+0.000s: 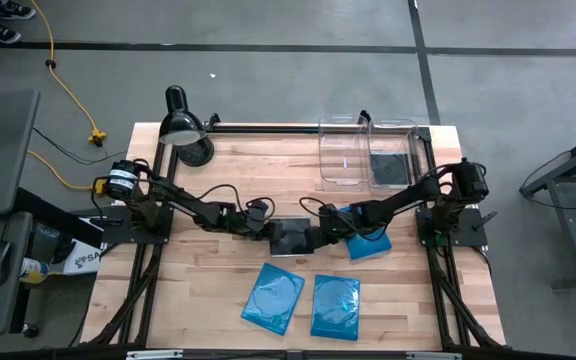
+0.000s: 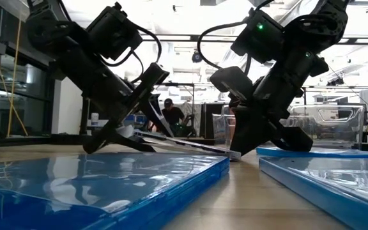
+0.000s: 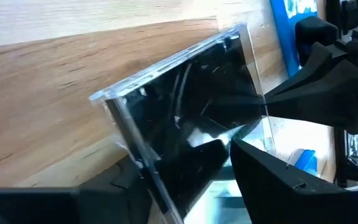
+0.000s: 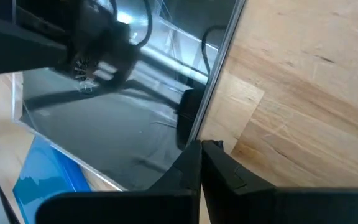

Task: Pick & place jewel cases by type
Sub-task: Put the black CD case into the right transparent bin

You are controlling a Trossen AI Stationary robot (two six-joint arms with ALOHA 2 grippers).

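You see five jewel cases on the table

Your black case [image 1: 290,237] sits mid-table, tilted; another black case [image 1: 389,170] lies flat in a clear bin; blue cases: two [image 1: 274,298] [image 1: 334,306] flat near the front edge, one [image 1: 370,244] just right of centre

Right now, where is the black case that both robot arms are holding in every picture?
High view: the black case sits mid-table between both grippers.
Low view: thin tilted edge at centre.
Left wrist view: fills the middle.
Right wrist view: dark sheet across most of the picture.
Shared landmark: the blue case beside it.
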